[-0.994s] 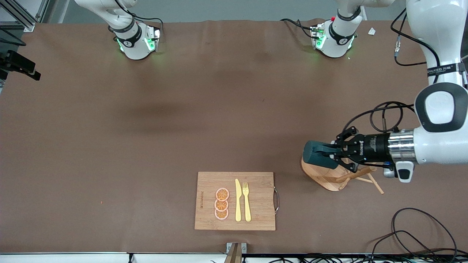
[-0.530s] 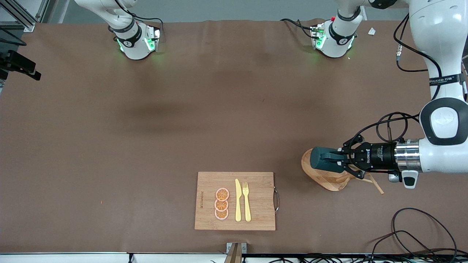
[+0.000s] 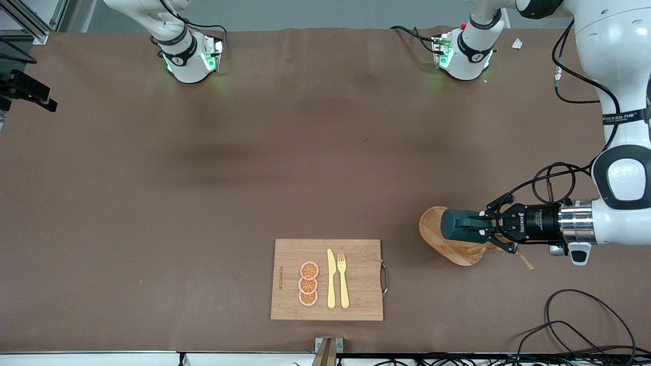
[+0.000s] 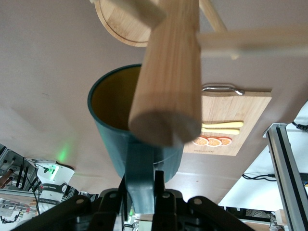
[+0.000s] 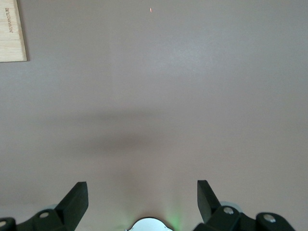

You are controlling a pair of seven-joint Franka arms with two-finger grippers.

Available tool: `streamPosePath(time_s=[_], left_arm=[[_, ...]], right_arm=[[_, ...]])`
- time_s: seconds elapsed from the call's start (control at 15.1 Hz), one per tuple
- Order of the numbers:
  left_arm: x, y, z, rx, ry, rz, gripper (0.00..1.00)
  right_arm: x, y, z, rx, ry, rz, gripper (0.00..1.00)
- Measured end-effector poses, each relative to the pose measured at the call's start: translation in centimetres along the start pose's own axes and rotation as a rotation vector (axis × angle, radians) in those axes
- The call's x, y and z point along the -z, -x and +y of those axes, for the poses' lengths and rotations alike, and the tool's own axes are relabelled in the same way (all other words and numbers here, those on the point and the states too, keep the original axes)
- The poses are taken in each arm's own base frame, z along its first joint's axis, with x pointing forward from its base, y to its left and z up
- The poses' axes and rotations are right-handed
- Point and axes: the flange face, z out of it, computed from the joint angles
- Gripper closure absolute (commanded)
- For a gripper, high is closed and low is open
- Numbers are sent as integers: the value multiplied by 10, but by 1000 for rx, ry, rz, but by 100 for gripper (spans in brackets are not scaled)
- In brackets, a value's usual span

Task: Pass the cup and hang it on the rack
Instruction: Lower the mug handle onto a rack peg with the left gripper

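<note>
Left pincer (image 3: 475,227) — "ROBOTIQ" — around cup (image 3: 454,225)

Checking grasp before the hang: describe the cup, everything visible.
The cup is a small dark teal cylinder, yellowish inside, lying on its side in the air over the rack base. The left end effector is shut on its handle. In the left wrist view, its open mouth sits beside the rack's post; contact cannot be told.

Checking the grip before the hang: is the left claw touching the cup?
Touching. In the left wrist view the left claw is shut on the cup, pinching its handle.
</note>
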Motion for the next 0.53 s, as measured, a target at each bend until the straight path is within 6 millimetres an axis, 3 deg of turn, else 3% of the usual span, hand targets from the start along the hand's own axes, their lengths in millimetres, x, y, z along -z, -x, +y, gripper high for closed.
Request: streamPosePath(time_s=[0.53], left_arm=[[-3, -7, 2, 10, -4, -4, 99]], right_arm=[[0, 0, 0, 0, 0, 0, 0]])
